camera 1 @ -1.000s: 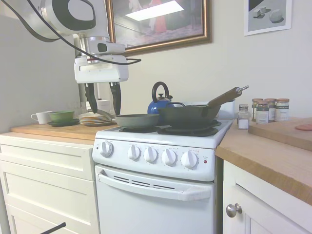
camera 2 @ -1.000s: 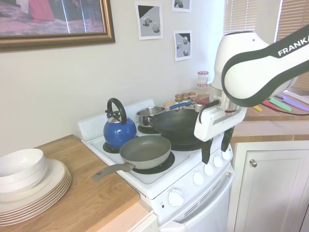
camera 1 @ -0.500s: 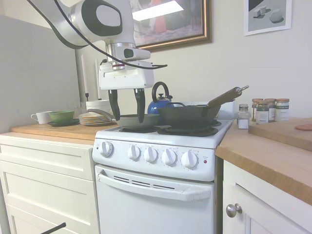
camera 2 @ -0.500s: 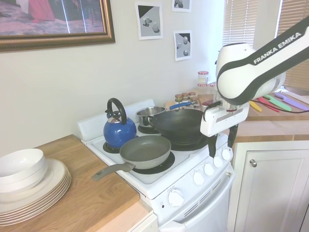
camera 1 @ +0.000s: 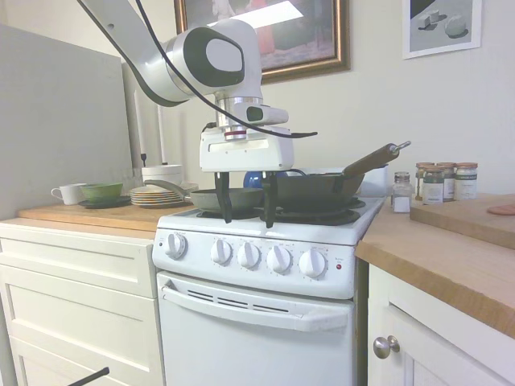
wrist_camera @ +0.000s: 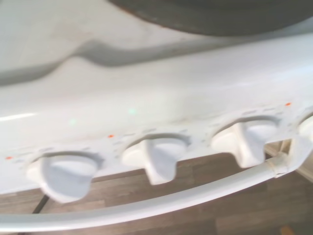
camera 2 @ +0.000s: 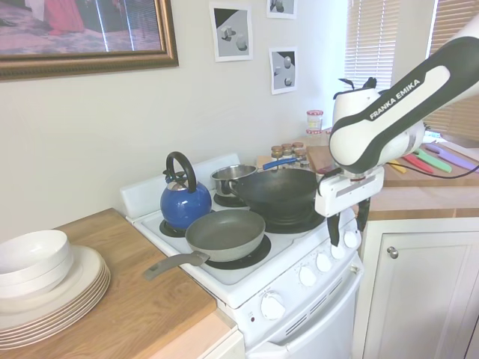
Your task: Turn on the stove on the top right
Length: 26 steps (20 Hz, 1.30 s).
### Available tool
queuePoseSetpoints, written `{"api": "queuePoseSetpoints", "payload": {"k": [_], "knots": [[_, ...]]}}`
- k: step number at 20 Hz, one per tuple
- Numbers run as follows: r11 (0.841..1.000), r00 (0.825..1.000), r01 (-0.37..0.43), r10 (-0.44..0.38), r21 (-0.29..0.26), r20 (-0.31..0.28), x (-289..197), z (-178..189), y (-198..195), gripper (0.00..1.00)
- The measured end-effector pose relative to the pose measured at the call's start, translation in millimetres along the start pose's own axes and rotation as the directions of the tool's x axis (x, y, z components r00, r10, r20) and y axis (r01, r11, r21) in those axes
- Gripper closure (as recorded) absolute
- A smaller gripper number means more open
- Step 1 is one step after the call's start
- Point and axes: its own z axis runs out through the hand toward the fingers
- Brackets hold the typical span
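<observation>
Gripper (camera 1: 244, 222), fingers apart, empty, hangs just above the stove (camera 1: 265, 322) front edge, over its knob row (camera 1: 249, 256).

The white arm reaches in from above, wrist turned straight down. The gripper (camera 1: 245, 217) (camera 2: 348, 230) hangs vertical, its two dark fingers (camera 1: 224, 201) spread apart, pointing downward, nothing held between them.

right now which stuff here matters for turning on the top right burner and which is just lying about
For the job: stove, its knobs, gripper.
Lying about: blue kettle, grey frying pan, black wok, spice jars, stacked plates.
</observation>
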Motion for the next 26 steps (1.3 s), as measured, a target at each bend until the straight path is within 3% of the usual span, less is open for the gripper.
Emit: {"api": "queuePoseSetpoints", "payload": {"k": [8, 26], "knots": [[0.999, 0.999, 0.039, -0.039, -0.033, -0.018, 0.5, 5.3, -3.1, 1.00], [0.997, 0.998, 0.055, -0.055, -0.047, -0.018, 9.5, 25.0, -0.5, 1.00]]}}
